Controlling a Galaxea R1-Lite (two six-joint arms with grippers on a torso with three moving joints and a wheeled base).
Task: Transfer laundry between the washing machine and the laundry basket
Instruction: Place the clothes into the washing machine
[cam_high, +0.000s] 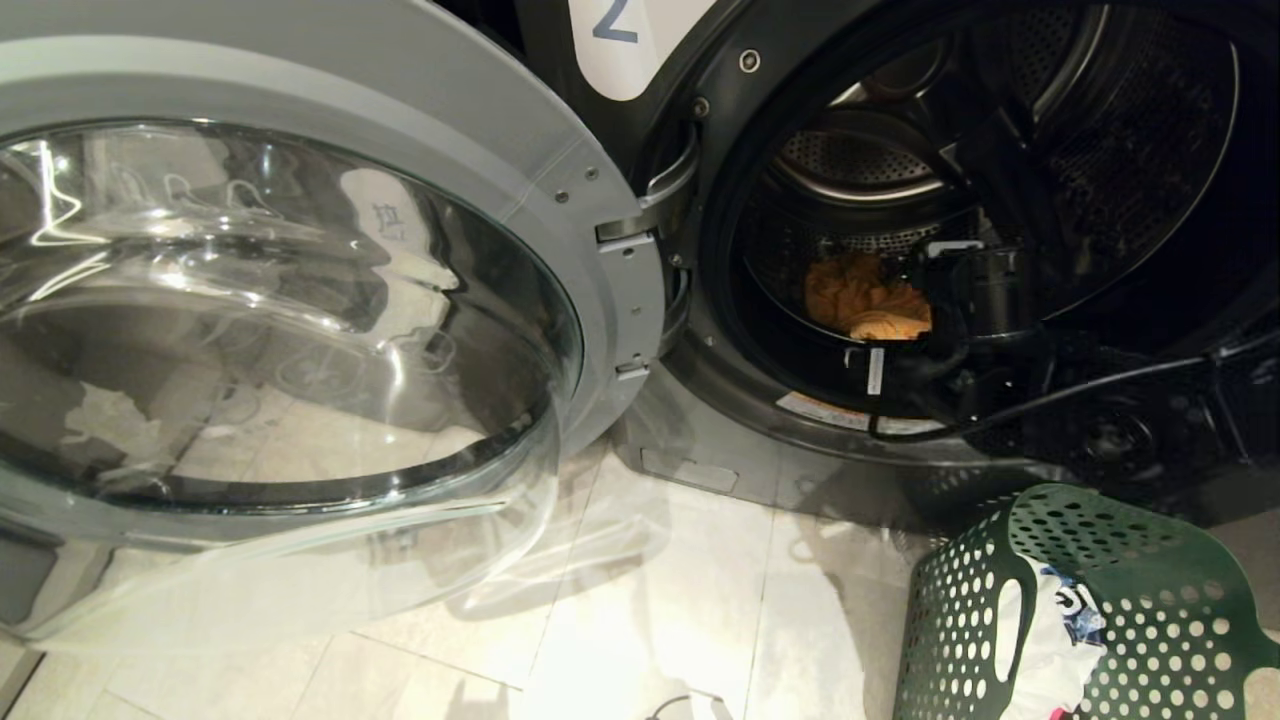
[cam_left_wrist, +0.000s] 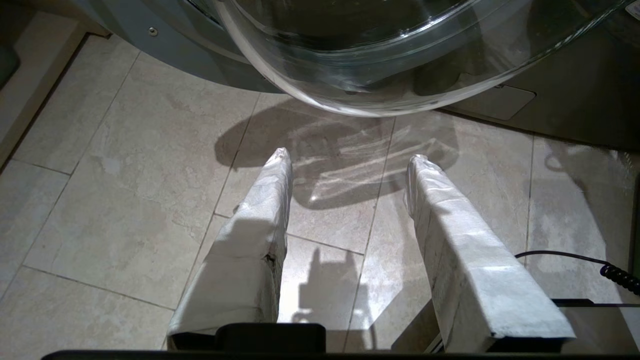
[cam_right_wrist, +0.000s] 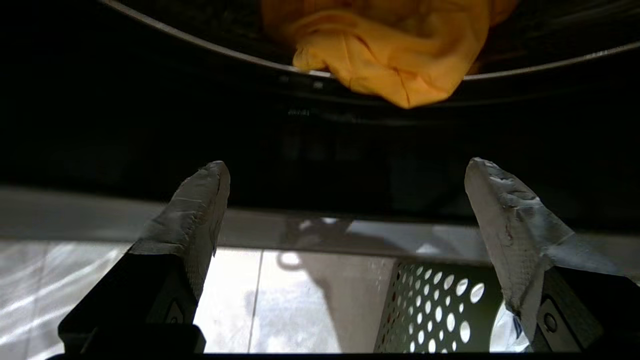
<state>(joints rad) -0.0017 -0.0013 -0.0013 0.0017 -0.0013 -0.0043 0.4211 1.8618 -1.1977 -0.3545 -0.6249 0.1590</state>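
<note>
The washing machine (cam_high: 700, 420), labelled 2, stands with its round glass door (cam_high: 300, 300) swung wide to the left. An orange-yellow garment (cam_high: 860, 295) lies at the front of the drum, its fold hanging over the lip (cam_right_wrist: 395, 50). My right gripper (cam_high: 915, 310) hangs at the drum's mouth, just in front of that garment and short of it (cam_right_wrist: 347, 172), open and empty. The green laundry basket (cam_high: 960, 600) stands on the floor below the mouth, with a white garment (cam_high: 1050, 640) inside. My left gripper (cam_left_wrist: 350, 165) hangs parked over the floor tiles under the door glass, fingers apart and empty.
The open door fills the left half of the head view and overhangs the tiled floor (cam_high: 650, 600). A black cable (cam_high: 1100, 385) runs from my right arm across the machine's front. The basket's holed wall (cam_right_wrist: 435, 310) shows beneath my right gripper.
</note>
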